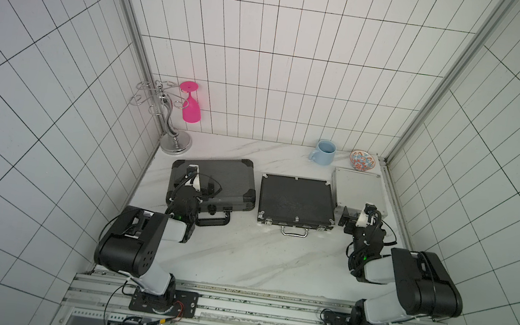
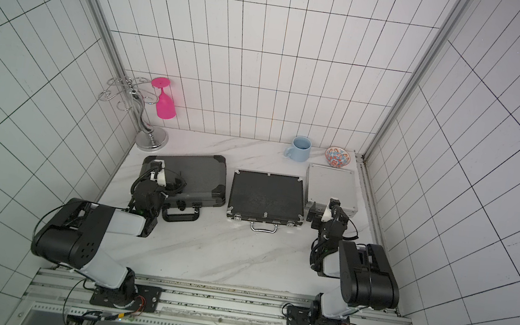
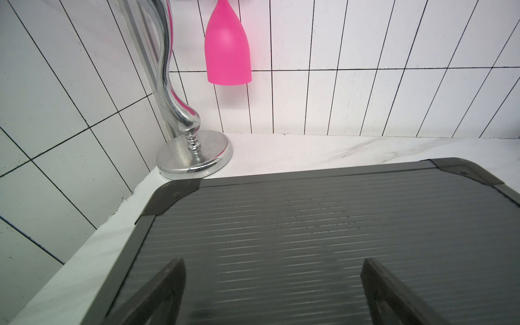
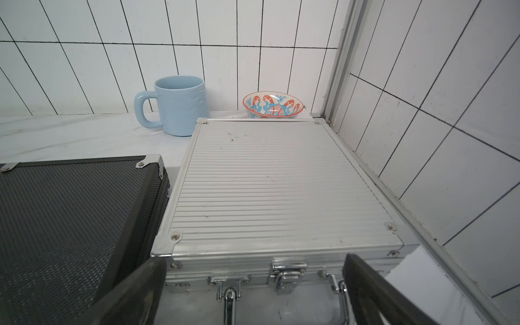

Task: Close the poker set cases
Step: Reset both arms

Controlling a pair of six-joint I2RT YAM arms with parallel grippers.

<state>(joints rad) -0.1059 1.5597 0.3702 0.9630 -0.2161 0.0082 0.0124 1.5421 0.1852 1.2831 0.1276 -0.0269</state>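
The left jaws stand wide over the large dark-grey ribbed case [image 1: 229, 176] at ten o'clock on the desk [image 1: 239, 253], the right jaws wide at the latch edge of the small silver aluminium case [image 1: 357, 187] at two o'clock; both lids look down, so press flat, gently.

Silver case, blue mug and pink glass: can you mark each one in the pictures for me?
silver case [image 4: 275, 191]: right wrist view, on the middle of its ribbed lid.
blue mug [image 4: 181, 107]: right wrist view, on its outer wall.
pink glass [image 3: 226, 47]: left wrist view, on the bowl, which hangs upside down.
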